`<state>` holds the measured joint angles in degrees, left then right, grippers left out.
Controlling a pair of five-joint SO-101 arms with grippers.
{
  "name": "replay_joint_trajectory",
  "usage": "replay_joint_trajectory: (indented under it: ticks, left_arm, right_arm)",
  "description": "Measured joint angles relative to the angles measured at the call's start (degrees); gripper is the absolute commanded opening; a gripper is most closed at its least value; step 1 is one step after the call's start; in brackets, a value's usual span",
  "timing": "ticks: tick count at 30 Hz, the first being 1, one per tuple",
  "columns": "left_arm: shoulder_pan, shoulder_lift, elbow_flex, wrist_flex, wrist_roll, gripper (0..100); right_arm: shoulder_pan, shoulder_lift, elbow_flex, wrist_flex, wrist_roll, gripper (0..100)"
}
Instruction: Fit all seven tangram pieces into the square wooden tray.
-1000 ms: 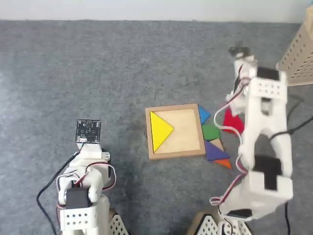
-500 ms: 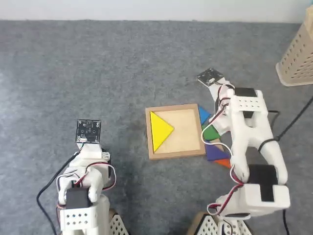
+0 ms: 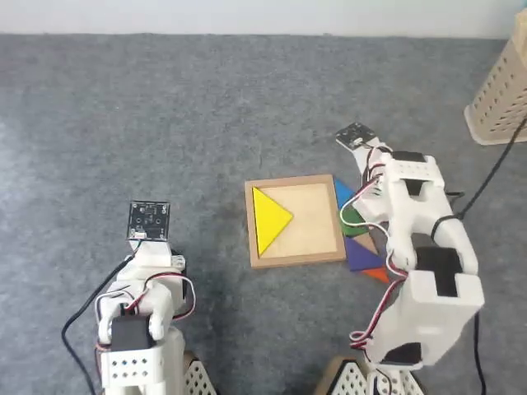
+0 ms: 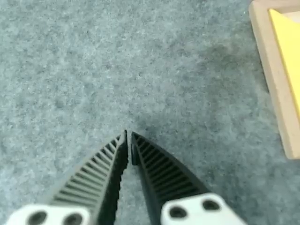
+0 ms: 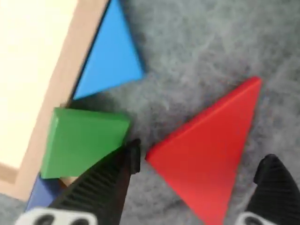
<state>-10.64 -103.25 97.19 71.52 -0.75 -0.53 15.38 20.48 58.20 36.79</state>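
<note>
right claw (image 5: 202, 161) stands apart, straddling the red triangle (image 5: 211, 150) on the carpet (image 3: 165, 123) near the tray (image 3: 298, 260); left claw (image 4: 127, 138) is together over carpet; best to lower squarely, centre the piece, and pinch its flat edges so it can't twist.

Legible text check: none found.
No letter, number, label or sign can be read on the wooden tray (image 3: 292, 180), on the yellow triangle (image 3: 268, 218) lying in it, or on the blue triangle (image 5: 110, 56), green piece (image 5: 82, 140) and red triangle (image 5: 211, 150) beside it. The dark square board (image 3: 149, 220) on the left arm carries small marks, too small to read. The grey mat (image 3: 165, 107) is unmarked.
</note>
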Motion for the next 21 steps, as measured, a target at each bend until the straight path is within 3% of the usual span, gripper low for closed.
replay_joint_trajectory:
  ticks: [8,15,21]
  left_arm:
    - [-0.1,0.0,0.0,0.0,0.0,1]
    - [-0.1,0.0,0.0,0.0,0.0,1]
    - [-0.1,0.0,0.0,0.0,0.0,1]
  right_arm:
    - [0.0,1.6,-1.7,0.1,0.1,36.6]
    - [0.3,1.8,-1.7,0.1,0.1,18.4]
    - [1.0,1.8,-2.4,0.1,-2.1,16.9]
